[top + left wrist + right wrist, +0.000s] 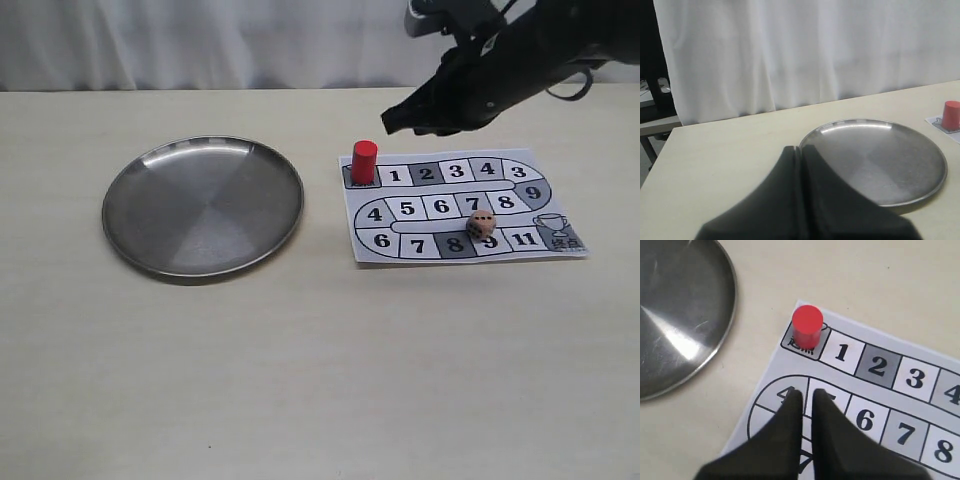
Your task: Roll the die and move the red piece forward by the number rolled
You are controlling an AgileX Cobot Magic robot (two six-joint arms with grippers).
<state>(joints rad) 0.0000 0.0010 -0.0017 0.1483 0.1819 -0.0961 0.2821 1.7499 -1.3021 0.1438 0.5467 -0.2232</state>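
- The red piece (364,162) stands upright on the start square at the left end of the game board (441,206). Its long axis is vertical, so you take it from above or across its round side.
- The right tool (395,122) hangs in the air above the board, a little to the right of the piece in the exterior view. In the right wrist view the piece (806,326) lies straight ahead of the fingertips, almost in line with the slit between them.
- The fingers of the right tool (808,396) are only a narrow slit apart and hold nothing. I judge you must spread them wider before you come down, because the piece looks wider than this slit.
- The right arm is clearly the nearer one. The left tool (799,150) has its fingers pressed together, also empty, and it sees the piece (951,115) only far beyond the steel plate (920,192).
- The die (481,224) rests on the right half of the board, near the numerals 8 and 9, well apart from the piece. Its top pips are too small to read surely.
- Nothing stands between the right tool and the piece. The plate lies on the tabletop (320,380) to the left, near the board but not touching it.
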